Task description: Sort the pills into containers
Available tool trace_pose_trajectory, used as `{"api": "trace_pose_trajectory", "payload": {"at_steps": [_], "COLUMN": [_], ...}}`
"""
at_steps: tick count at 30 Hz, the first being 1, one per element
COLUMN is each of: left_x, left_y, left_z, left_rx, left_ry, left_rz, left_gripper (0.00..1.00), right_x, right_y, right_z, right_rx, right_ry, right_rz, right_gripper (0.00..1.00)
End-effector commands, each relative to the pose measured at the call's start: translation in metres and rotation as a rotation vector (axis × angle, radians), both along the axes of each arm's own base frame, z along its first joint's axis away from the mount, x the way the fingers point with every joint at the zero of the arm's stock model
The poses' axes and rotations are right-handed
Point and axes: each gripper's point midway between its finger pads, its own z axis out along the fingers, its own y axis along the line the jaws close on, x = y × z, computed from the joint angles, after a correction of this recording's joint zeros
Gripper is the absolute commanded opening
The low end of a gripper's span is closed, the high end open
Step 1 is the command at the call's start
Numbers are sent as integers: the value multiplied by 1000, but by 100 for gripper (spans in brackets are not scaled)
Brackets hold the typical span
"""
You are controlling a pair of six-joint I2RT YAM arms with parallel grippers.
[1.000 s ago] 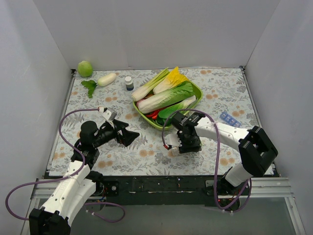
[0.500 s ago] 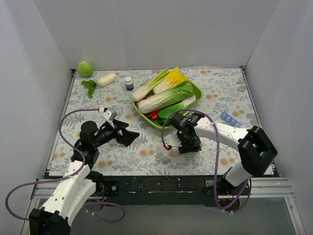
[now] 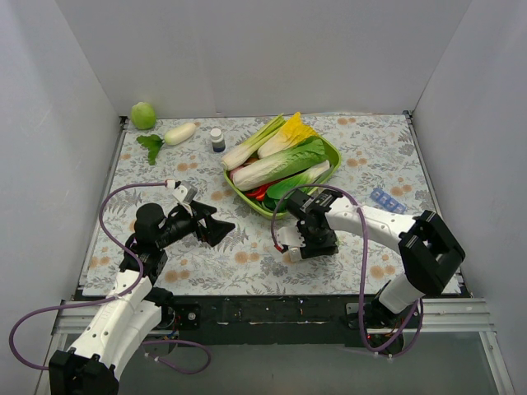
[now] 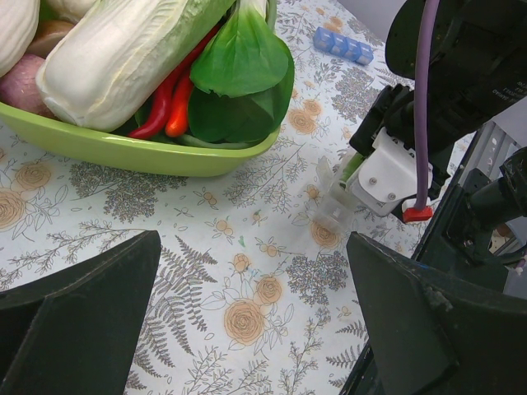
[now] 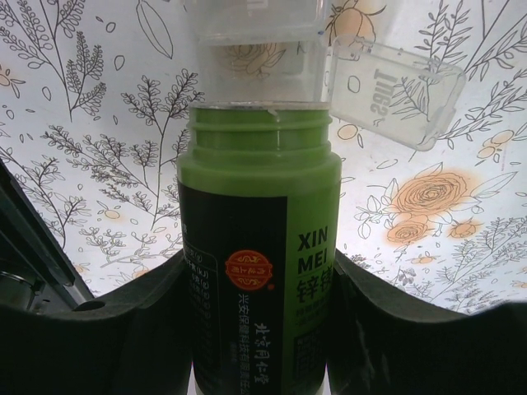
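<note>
Jaws first. L gripper (image 3: 210, 229) is spread as wide as it goes, nothing between the fingers, hanging well above the floral table (image 3: 370, 156) at the left-centre. In the left wrist view its two dark fingers (image 4: 74, 321) frame bare cloth only.

R gripper (image 3: 300, 243) is partly closed, clamped on a green bottle (image 5: 255, 214). Fingers grip the labelled body on both sides and the cap is off. Bottle mouth sits right up against the clear pill organizer (image 5: 255, 49), at a compartment whose lid (image 5: 395, 90) is flipped open to the side. Looks like contact, but I can't tell if anything is inside.

Organizer (image 4: 333, 202) rests on the table just in front of the R gripper, near the front corner of the green tray (image 4: 123, 148) of veg but apart from it. Blue compartment strip (image 3: 387, 200) lies well apart, toward the right edge. Small bottle w/ white cap (image 3: 217, 140) stands at the back, left of the tray.

Vs the earlier frames, R gripper has stayed put with the bottle, same grip. L arm is unchanged, jaws just as wide. Tray, blue strip and back bottle haven't moved.
</note>
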Motion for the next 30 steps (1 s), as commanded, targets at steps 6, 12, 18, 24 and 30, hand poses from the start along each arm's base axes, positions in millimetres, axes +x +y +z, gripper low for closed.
{"api": "trace_pose_trajectory", "payload": {"at_steps": [6, 12, 18, 24, 30], "left_x": [-1, -2, -5, -8, -10], "left_y": [-1, -2, -3, -4, -1], "left_z": [8, 8, 9, 15, 24], "left_rx": [1, 1, -5, -13, -21], "left_ry": [-37, -36, -41, -60, -101], "left_rz": [-15, -25, -38, -48, -26], "left_gripper": [98, 98, 98, 98, 98], "right_x": [5, 1, -2, -15, -12], "right_y": [6, 9, 10, 22, 48], "right_z": [13, 16, 23, 42, 109], "right_rx": [16, 48, 106, 252, 606], "right_ry": [-27, -19, -5, 62, 61], "right_rz": [28, 21, -1, -23, -41], "right_gripper": [1, 1, 1, 1, 1]}}
